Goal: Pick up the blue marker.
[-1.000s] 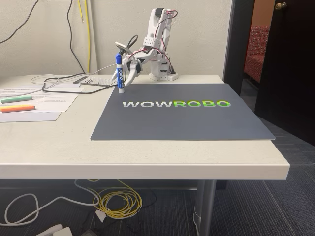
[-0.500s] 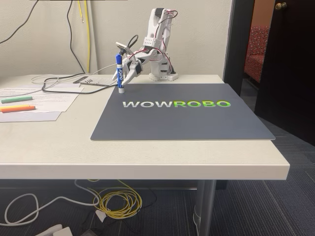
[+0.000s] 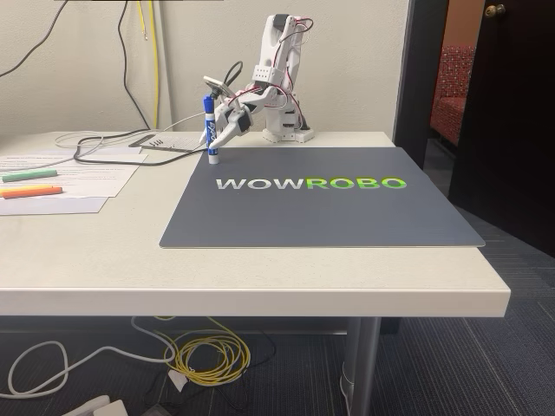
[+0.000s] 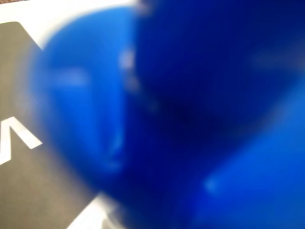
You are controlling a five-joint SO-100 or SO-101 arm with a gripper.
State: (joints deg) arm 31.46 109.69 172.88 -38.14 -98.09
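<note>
Marker [image 3: 209, 128] is seen upright at the mat's [image 3: 321, 212] back left corner in the fixed view, blue cap up, its lower tip apparently touching or just above the mat edge; contact cannot be confirmed. The claw [image 3: 220, 132] is closed on the marker at mid-barrel, gripping from the right side as that view shows it. The arm [image 3: 276, 74] stands tall near the counter's [image 3: 260, 269] back edge.

Risks, judged from this pose:
- The grip is taken on a slim round barrel, so the marker could pivot or slide down between the fingers once lifted, especially if the clamp is light.
- If the tip rests on the mat, any sideways motion before lifting could drag it and lever the marker out of the grip.
- Cables [image 3: 113, 143] lie on the counter just left of the marker; a swing that way could snag them.

View differences:
- The fixed view gives the whole layout: marker attitude, claw position, the mat, and papers [image 3: 65, 178] near the counter's left edge with a green highlighter [image 3: 29, 175] and an orange highlighter [image 3: 30, 191] lying on them, well apart from the marker.
- The wrist view is taken up by a blurred blue mass [image 4: 190, 114], presumably the marker very close to the lens; a strip of mat with white lettering [image 4: 19, 138] is seen along its left side. No fingers or grip detail can be resolved there, so grip security cannot be checked from it.
</note>
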